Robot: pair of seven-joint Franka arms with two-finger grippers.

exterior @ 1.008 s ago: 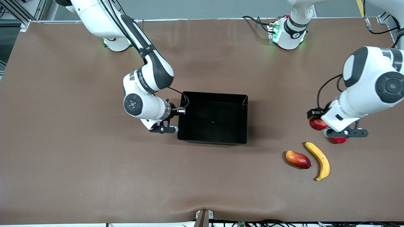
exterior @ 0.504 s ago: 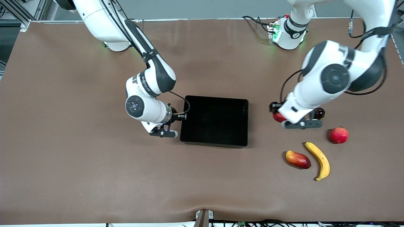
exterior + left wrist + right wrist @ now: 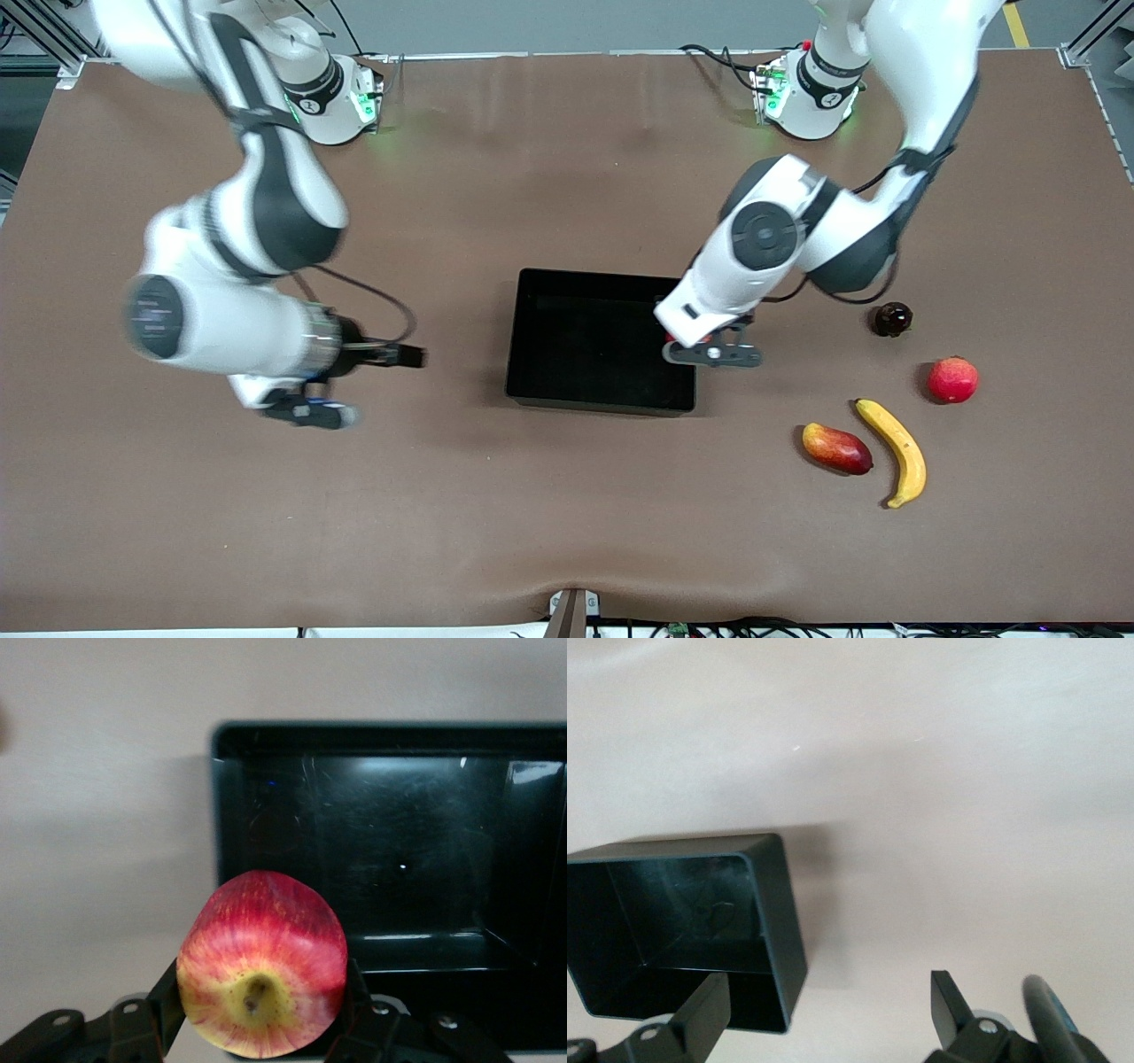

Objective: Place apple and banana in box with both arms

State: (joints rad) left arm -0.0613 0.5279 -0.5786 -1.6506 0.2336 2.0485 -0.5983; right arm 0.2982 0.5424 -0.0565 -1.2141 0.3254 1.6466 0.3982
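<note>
Apple [image 3: 262, 976] pinched between the 2 fingers [image 3: 142, 1020] of the left gripper [image 3: 706, 352], which now hangs over the edge of the box [image 3: 540, 390] at the left arm's end; 0.5 s ago it was over bare counter [image 3: 567, 532] beside the box, and 1 s ago high above the fruit. In the left wrist view the apple shows its yellowish stem dimple, with the box's black floor just past the fingertips.

Right gripper [image 3: 306, 409] has pulled away from the box wall it was beside 0.5 s ago and now hangs over bare counter toward the right arm's end, well apart from the box. Its 2 fingers [image 3: 704, 1014] are spread with nothing between them, and the box corner lies ahead of them.

Banana [image 3: 895, 450] lies unmoved on the counter, well apart from both sets of fingers, just beside an oblong red-and-yellow fruit [image 3: 836, 448]. A round red fruit [image 3: 952, 379] and a small dark fruit [image 3: 891, 319] also rest where they did.
</note>
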